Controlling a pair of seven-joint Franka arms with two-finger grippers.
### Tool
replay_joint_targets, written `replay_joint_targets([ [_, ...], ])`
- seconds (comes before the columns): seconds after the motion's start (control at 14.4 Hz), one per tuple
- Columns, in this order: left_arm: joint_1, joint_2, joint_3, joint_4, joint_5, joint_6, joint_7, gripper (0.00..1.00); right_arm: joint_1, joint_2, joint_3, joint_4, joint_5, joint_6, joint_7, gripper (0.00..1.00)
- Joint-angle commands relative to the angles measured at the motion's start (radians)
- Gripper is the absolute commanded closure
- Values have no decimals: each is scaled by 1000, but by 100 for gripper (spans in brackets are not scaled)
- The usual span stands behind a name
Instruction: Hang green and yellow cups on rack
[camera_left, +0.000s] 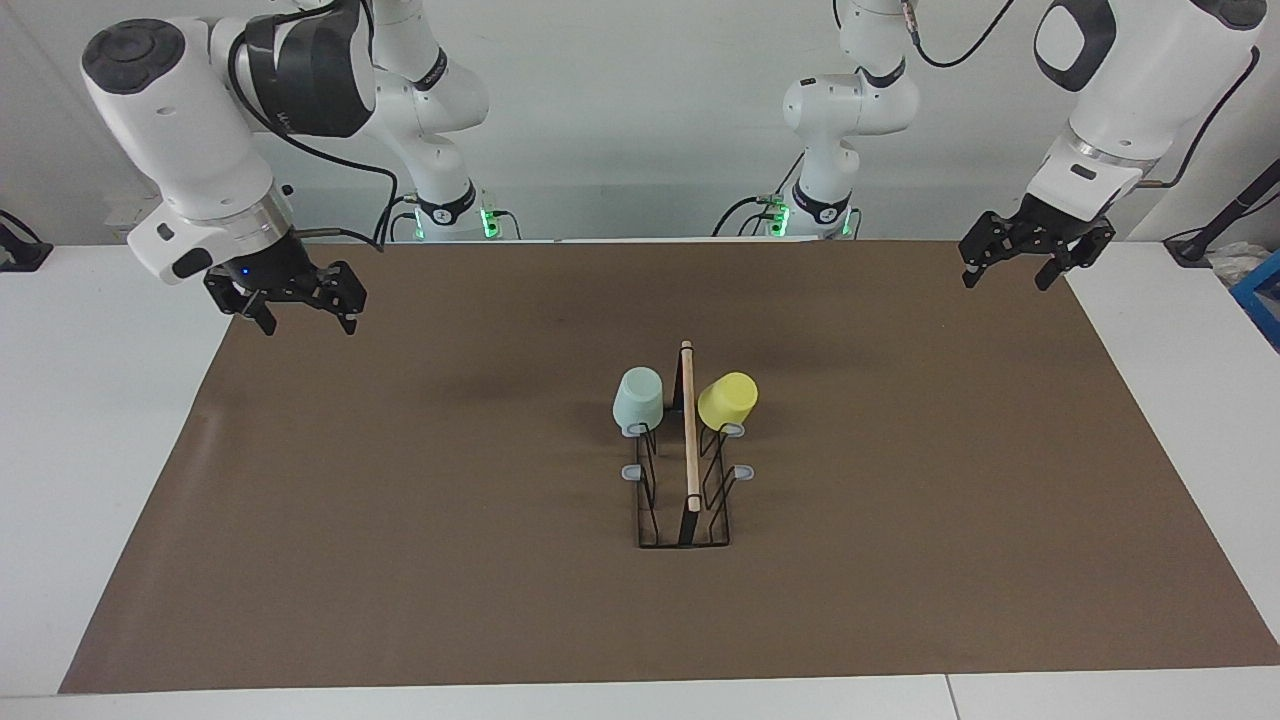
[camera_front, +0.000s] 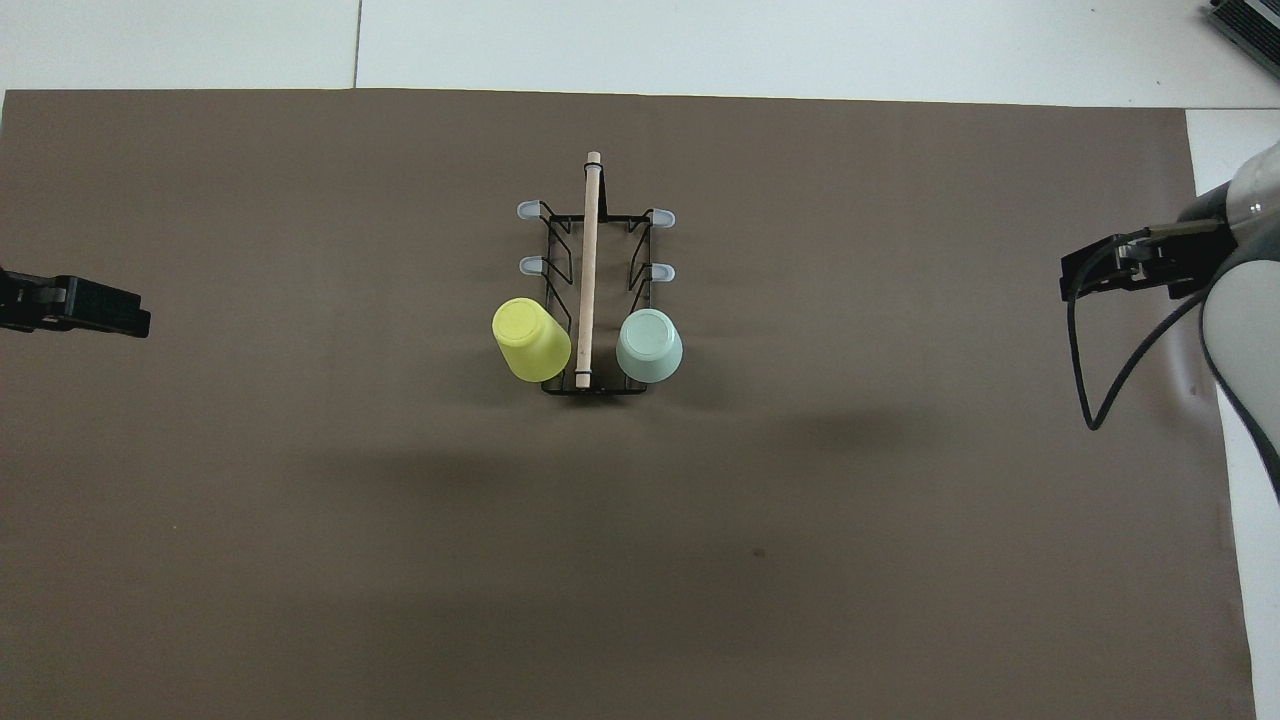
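rack (camera_left: 686, 470) midtable, open mat (camera_left: 400, 500) all round

Two glossy white arms with dark joint caps end in silver wrist rings above each black linkage gripper (camera_left: 296, 303); loose black cables trail from the wrists.

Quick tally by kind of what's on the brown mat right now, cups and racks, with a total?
Green cup: 1
Yellow cup: 1
Rack: 1
Total: 3, with both cups upside down on the rack's pegs nearest the robots.
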Motion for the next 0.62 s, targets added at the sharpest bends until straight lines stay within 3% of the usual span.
replay_joint_targets([
  [0.0,-2,-24,3,-33,-4,25,-1,0,-11,-124,6,-188,21,96,-75,0],
  [0.14,-6,-24,3,-33,-4,34,-1,0,-3,-225,6,-320,21,135,-76,0],
  [0.55,-9,-24,3,-33,-4,38,-3,0,3,-241,6,-319,21,118,-81,0],
])
